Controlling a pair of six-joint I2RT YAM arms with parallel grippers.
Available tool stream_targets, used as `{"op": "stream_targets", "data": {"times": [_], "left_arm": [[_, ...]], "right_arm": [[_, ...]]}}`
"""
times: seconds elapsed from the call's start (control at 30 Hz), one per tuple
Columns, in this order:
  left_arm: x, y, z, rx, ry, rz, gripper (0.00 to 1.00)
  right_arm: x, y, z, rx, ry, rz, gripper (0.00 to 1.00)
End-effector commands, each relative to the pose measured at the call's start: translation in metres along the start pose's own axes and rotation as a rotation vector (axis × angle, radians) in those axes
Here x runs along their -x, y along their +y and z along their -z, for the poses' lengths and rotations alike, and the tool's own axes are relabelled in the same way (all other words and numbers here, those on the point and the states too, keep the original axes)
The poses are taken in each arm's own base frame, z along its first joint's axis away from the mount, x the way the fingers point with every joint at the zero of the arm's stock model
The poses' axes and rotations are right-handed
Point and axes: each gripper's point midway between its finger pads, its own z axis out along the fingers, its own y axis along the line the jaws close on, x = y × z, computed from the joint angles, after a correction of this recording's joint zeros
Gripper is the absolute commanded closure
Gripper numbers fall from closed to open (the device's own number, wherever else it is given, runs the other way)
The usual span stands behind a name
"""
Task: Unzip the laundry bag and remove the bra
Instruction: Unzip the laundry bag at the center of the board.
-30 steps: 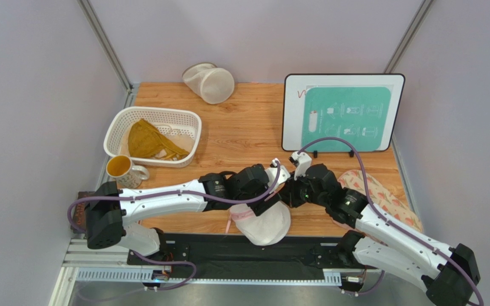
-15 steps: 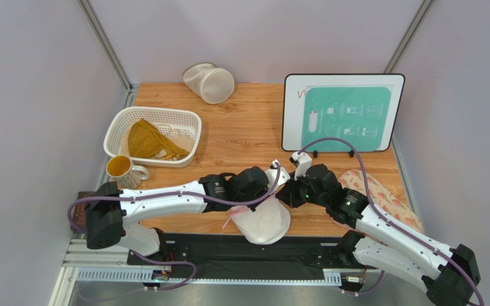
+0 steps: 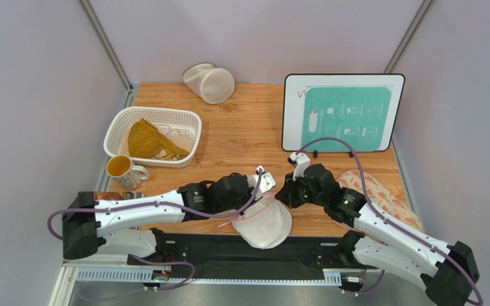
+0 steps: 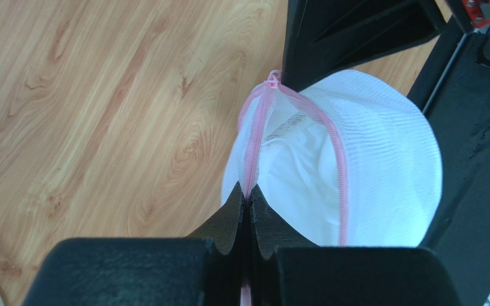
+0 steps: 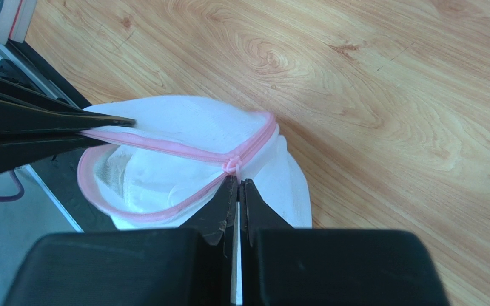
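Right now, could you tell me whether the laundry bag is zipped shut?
Partly open: on the laundry bag, the pink zipper tracks spread apart, leaving a gap.

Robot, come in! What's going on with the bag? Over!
Left gripper shut on laundry bag, at its pink zipper trim. Right gripper shut at the zipper's other end. Bag partly unzipped, white bra showing inside, not out yet. Nothing in the way.

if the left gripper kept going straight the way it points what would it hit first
The laundry bag: the left gripper is shut on its pink zipper trim. Past that, likely the right gripper, though depth is unclear.
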Motion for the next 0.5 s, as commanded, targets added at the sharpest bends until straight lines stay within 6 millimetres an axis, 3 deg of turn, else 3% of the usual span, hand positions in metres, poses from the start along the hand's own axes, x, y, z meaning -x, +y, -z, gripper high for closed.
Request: {"op": "stream_targets", "data": {"times": [0.0,0.47], "left_arm": [[0.004,0.002,0.017,-0.008,-0.067,-0.025,1.00],[0.014,0.017,0.036,0.057,-0.177,-0.001,1.00]], "right_arm": [[0.015,-0.002,-0.002,-0.014,-0.035,0.017,1.00],[0.023,0.007,-0.007,0.024,-0.044,0.014,1.00]]}}
